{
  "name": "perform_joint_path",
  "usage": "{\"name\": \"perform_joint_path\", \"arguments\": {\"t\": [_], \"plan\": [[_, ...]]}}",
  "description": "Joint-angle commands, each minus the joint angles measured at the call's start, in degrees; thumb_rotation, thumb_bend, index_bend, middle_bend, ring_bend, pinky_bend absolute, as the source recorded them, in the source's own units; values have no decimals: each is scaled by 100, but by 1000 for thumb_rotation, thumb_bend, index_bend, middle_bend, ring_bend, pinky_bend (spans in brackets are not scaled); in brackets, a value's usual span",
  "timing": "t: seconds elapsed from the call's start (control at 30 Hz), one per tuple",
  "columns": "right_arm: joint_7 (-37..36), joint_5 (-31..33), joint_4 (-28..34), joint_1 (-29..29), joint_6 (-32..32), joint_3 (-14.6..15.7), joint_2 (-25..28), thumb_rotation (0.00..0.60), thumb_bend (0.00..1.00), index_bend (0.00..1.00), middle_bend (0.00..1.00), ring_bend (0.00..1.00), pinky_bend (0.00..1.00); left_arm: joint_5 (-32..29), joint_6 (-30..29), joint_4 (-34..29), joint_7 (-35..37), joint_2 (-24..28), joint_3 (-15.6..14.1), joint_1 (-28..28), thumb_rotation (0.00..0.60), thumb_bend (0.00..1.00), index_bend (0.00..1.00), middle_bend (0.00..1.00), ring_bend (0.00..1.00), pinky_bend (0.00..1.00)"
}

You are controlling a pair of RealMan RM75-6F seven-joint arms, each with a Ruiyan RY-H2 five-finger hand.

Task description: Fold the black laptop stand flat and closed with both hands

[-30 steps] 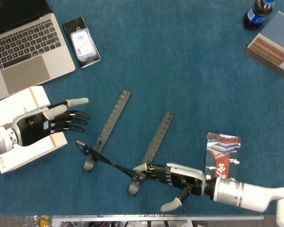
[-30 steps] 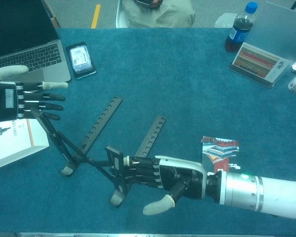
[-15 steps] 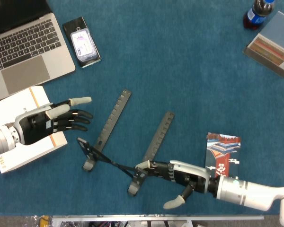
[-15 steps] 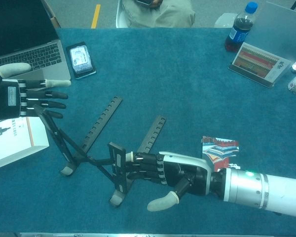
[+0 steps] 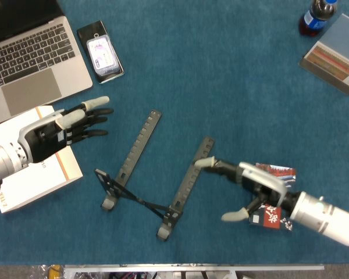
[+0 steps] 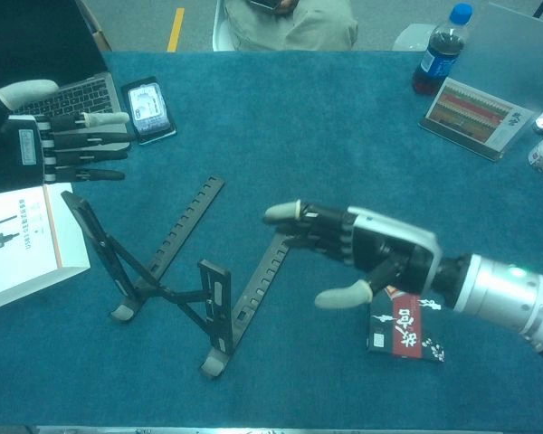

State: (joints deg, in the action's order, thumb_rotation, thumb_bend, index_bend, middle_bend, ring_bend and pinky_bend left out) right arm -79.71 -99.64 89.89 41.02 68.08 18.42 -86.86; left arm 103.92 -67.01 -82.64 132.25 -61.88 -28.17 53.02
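The black laptop stand (image 5: 157, 174) (image 6: 176, 271) stands unfolded on the blue table, its two notched rails apart and its crossed struts raised at the near end. My left hand (image 5: 61, 131) (image 6: 50, 145) hovers open to the stand's left, above the white box, touching nothing. My right hand (image 5: 244, 183) (image 6: 362, 249) is lifted off the stand to its right, fingers spread and empty, its fingertips (image 5: 205, 163) over the top of the right rail.
A laptop (image 5: 29, 52) and a phone (image 5: 100, 50) lie at the far left. A white box (image 5: 29, 174) lies under my left hand. A printed card (image 5: 273, 203) lies by my right wrist. A bottle (image 5: 315, 14) and a box (image 5: 334, 55) are far right.
My right hand let go of the stand's near strut and rose up to the right. My left hand drew back and up. The stand stayed unfolded.
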Motion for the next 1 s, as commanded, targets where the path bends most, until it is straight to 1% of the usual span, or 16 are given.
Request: {"name": "perform_joint_path", "arguments": {"t": [0.03, 0.13, 0.23, 0.33, 0.43, 0.57, 0.73, 0.83, 1.0], "plan": [[36, -16, 94, -40, 82, -66, 142, 600, 89, 134, 75, 0, 6, 36, -57, -33, -17, 75, 36, -5, 304, 246, 16, 53, 0, 85], [-46, -105, 163, -42, 116, -69, 234, 600, 88, 133, 75, 0, 6, 48, -82, -84, -99, 179, 61, -12, 304, 246, 16, 52, 0, 85], [-166, -316, 211, -5, 144, 16, 346, 600, 88, 134, 75, 0, 6, 43, -79, -191, -283, 293, 77, -37, 303, 246, 16, 48, 0, 85], [-71, -430, 305, -8, 165, 67, 439, 600, 88, 134, 67, 0, 6, 74, -101, -309, -379, 402, 73, -65, 291, 246, 16, 44, 0, 85], [438, -373, 444, -84, 146, -32, 404, 600, 88, 134, 59, 0, 6, 113, -118, -388, -519, 486, 80, -92, 268, 246, 16, 40, 0, 85], [1015, -214, 638, -161, 49, -232, 243, 600, 88, 134, 51, 0, 6, 143, -146, -483, -691, 581, 108, -129, 255, 246, 16, 38, 0, 85], [1892, 28, 906, -272, -103, -515, -62, 600, 88, 134, 36, 0, 0, 218, -210, -541, -727, 709, 133, -140, 251, 246, 16, 38, 0, 85], [2544, 316, 1049, -422, -145, -721, -325, 600, 88, 133, 32, 0, 0, 251, -237, -561, -715, 765, 143, -152, 250, 246, 15, 38, 0, 85], [3487, 692, 1218, -587, -308, -922, -694, 600, 117, 134, 30, 0, 0, 327, -333, -544, -687, 826, 145, -205, 248, 246, 15, 38, 0, 85]]}}
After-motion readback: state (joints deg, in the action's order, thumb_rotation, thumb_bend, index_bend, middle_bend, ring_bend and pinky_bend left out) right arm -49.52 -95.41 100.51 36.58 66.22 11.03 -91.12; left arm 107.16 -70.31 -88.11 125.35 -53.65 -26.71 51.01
